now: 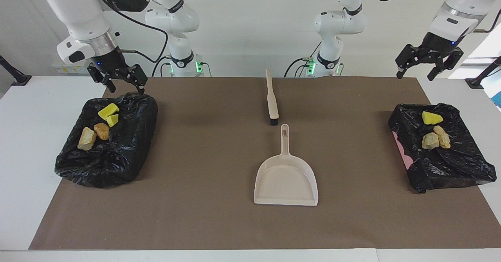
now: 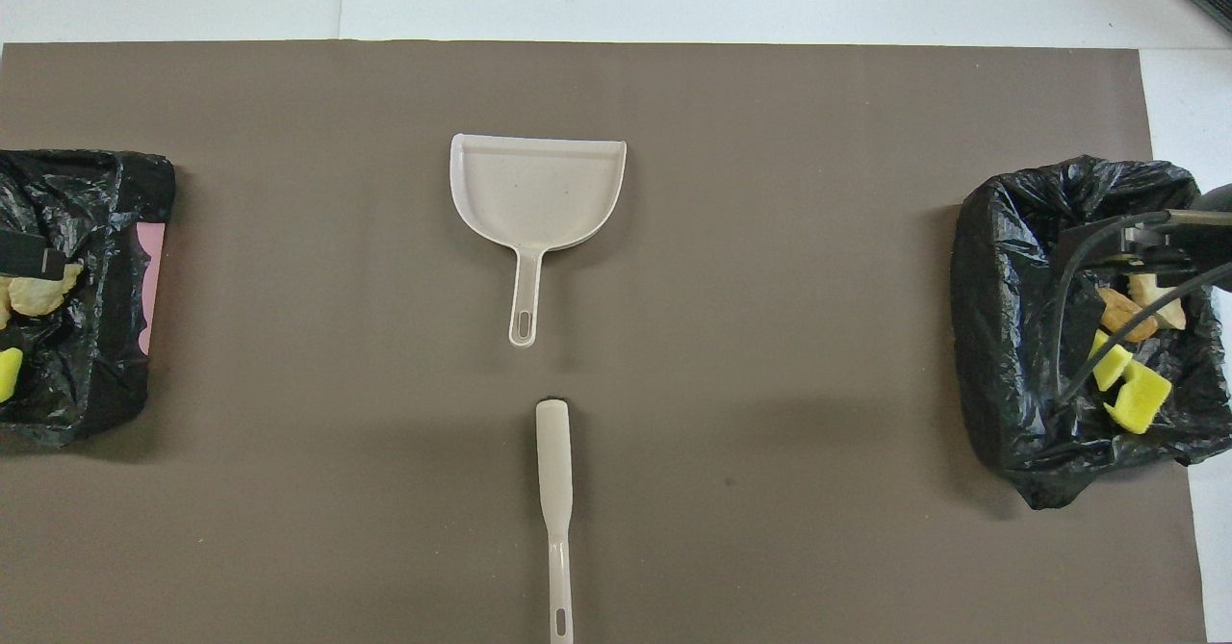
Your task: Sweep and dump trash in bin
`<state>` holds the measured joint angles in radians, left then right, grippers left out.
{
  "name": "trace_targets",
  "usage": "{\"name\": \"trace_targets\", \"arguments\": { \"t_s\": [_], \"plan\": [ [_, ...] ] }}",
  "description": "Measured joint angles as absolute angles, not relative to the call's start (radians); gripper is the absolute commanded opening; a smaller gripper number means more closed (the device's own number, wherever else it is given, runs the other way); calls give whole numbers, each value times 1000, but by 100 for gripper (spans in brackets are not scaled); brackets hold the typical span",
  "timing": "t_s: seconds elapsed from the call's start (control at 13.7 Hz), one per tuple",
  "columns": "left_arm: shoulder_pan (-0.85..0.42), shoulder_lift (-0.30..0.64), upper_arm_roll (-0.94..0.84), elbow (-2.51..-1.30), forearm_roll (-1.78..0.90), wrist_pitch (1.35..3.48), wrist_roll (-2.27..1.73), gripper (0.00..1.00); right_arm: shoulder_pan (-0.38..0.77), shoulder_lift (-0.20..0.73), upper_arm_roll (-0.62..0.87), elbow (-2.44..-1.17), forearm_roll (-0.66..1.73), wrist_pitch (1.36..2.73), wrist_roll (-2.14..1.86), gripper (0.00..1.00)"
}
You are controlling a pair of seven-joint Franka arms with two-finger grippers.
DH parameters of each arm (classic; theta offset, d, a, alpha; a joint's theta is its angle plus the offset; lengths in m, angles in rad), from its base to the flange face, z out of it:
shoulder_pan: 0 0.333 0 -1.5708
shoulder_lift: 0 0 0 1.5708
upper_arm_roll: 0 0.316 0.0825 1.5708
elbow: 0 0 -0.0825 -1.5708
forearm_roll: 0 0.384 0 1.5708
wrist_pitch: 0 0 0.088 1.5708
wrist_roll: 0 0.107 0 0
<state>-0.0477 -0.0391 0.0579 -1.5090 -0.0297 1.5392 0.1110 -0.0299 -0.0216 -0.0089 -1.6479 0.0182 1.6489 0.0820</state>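
The brown mat [image 1: 219,156] covers my bench. Two black-bagged bins sit at its ends, one [image 1: 107,140] under my right arm, one [image 1: 442,148] under my left; the yellow sponge and tan bread-like trash bits [image 1: 98,127] lie in both. The beige plastic dustpan [image 1: 286,177] and the beige black-bristled brush [image 1: 271,102] lie mid-mat. My right gripper [image 1: 121,84] hangs spread and empty over its bin's edge; my left gripper [image 1: 424,64], spread and empty, hangs above the mat's corner.

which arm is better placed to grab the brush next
Probably neither by much. The brush lies mid-table, close to both bases. The right gripper, open, hangs low at its bin; the left gripper, open, is higher. A slight edge to the right.
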Motion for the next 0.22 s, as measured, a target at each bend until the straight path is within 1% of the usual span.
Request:
{"name": "trace_targets", "arguments": {
  "t_s": [0.22],
  "plan": [
    [-47,-39,60,-1508,-31,1539,99,100,-30,-22,-9,-1648,18,1649,82,100]
  ]
}}
